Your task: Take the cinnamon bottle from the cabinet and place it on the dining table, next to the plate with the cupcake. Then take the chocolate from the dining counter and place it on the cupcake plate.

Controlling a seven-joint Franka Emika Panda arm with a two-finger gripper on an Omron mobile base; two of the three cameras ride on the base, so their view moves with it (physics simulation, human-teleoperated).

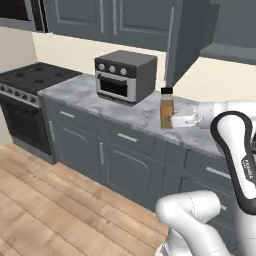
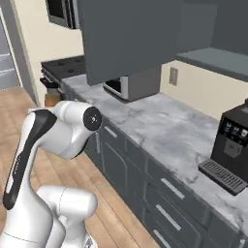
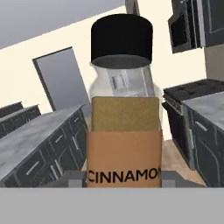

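The cinnamon bottle (image 1: pixel 167 108) is a clear jar with a black cap and a brown label. It hangs upright in the air in front of the marble counter (image 1: pixel 125 111). My gripper (image 1: pixel 176 120) is shut on its lower half from the right. In the hand view the cinnamon bottle (image 3: pixel 123 131) stands close up between the fingertips (image 3: pixel 73 178), with its label readable. In the right base view the cinnamon bottle (image 2: pixel 50 98) peeks out behind my arm. The cupcake plate, the chocolate and the dining table are out of view.
A toaster oven (image 1: pixel 125 75) sits on the counter to the left of the bottle, and a stove (image 1: pixel 30 80) is further left. An open cabinet door (image 1: pixel 187 40) hangs above the bottle. A coffee machine (image 2: pixel 231 145) stands at the right. Another grey counter (image 3: pixel 35 131) lies at the left in the hand view.
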